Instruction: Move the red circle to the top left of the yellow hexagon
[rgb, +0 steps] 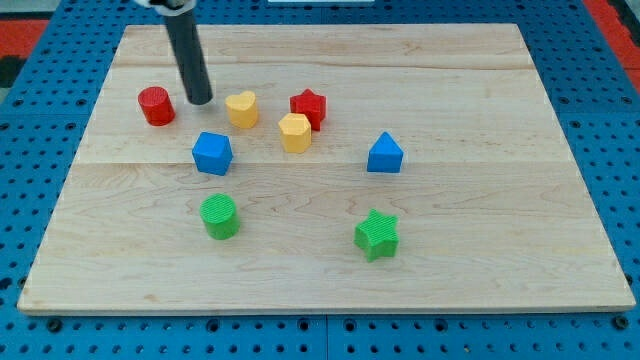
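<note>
The red circle (155, 105) stands near the board's upper left. The yellow hexagon (295, 132) sits slightly left of centre, in the board's upper half, touching or nearly touching the red star (309, 108) just above and to its right. My tip (199, 102) rests on the board between the red circle and the yellow heart (241, 109), a short gap to the right of the red circle and not touching it.
A blue block (212, 153) lies below my tip. A blue triangular block (385, 154) is at the right. A green cylinder (219, 216) and a green star (377, 234) lie toward the view's bottom. The wooden board (500, 280) sits on a blue pegboard.
</note>
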